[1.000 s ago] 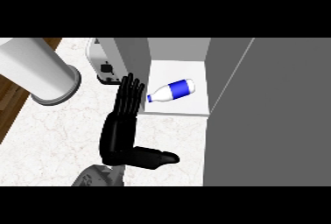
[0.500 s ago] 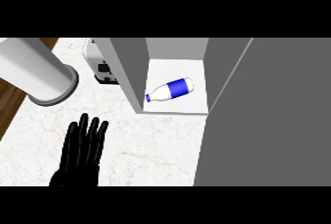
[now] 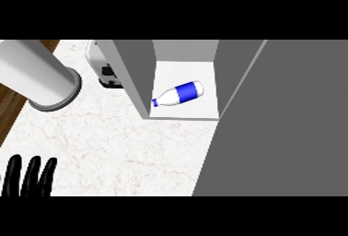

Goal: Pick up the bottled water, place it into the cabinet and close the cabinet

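Left hand (image 3: 28,176): I am seeing only straight black fingers, held side by side and pointing up the view, showing at the lower left edge over the counter; they are holding nothing.
Right hand: I am not seeing it anywhere in the head view.
Grey cylinder (image 3: 35,73): a large pale cylinder is lying tilted at the upper left, its rimmed end pointing down and to the right.
Counter (image 3: 122,143): a white marbled top is filling the middle of my view, with a strip of brown wood showing beyond its left edge.
Small appliance (image 3: 108,76): a white and black item is standing just beside the cabinet's left wall; I cannot tell what it is.
Cabinet (image 3: 136,69): grey walls are framing a white shelf, and it is standing open.
Bottled water (image 3: 178,94): it is lying on its side on the cabinet's white shelf, a white bottle with a wide blue label and a blue cap, cap pointing lower left.
Cabinet door (image 3: 285,129): a broad grey panel is filling the right side.
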